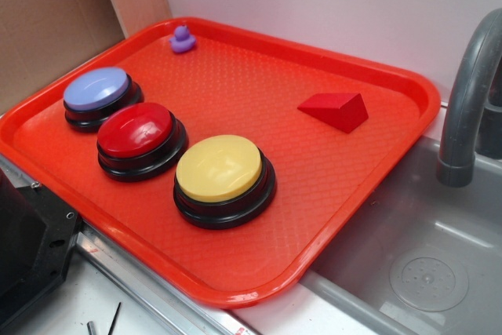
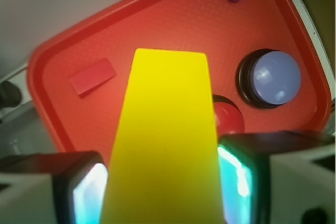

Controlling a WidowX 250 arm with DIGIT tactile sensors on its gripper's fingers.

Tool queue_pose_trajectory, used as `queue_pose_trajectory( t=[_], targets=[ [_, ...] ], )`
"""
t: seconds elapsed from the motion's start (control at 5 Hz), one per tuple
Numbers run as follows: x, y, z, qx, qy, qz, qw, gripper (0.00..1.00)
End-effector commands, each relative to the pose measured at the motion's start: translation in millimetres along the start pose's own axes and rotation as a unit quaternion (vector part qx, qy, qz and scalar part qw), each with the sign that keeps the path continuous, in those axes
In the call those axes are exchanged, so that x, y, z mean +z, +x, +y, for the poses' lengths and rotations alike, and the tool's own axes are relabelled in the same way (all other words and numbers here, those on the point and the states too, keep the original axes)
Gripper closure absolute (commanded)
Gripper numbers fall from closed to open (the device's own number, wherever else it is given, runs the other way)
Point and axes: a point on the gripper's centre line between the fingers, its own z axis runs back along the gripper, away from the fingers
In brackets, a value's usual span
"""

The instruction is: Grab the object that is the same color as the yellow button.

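In the wrist view the small yellow block (image 2: 165,129) fills the middle of the frame, clamped between my gripper (image 2: 163,195) and held high above the red tray (image 2: 47,103). One glowing finger pad (image 2: 86,195) sits on each side of it. The gripper and the block are out of the exterior view. The yellow button (image 1: 220,170) stands at the tray's front in the exterior view. In the wrist view it is hidden behind the block.
On the tray (image 1: 353,217) are a red button (image 1: 137,135), a lavender-blue button (image 1: 98,92), a red wedge (image 1: 336,109) and a purple duck (image 1: 183,39). A grey sink (image 1: 416,272) with a faucet (image 1: 467,107) lies to the right. A black mount (image 1: 31,249) is at front left.
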Motion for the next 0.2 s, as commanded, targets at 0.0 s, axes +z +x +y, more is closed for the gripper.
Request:
queue_pose_trajectory(
  t=[0.0],
  targets=[
    [36.7, 8.6, 20.5, -0.024, -0.048, -0.053, 0.997, 1.0]
  ],
)
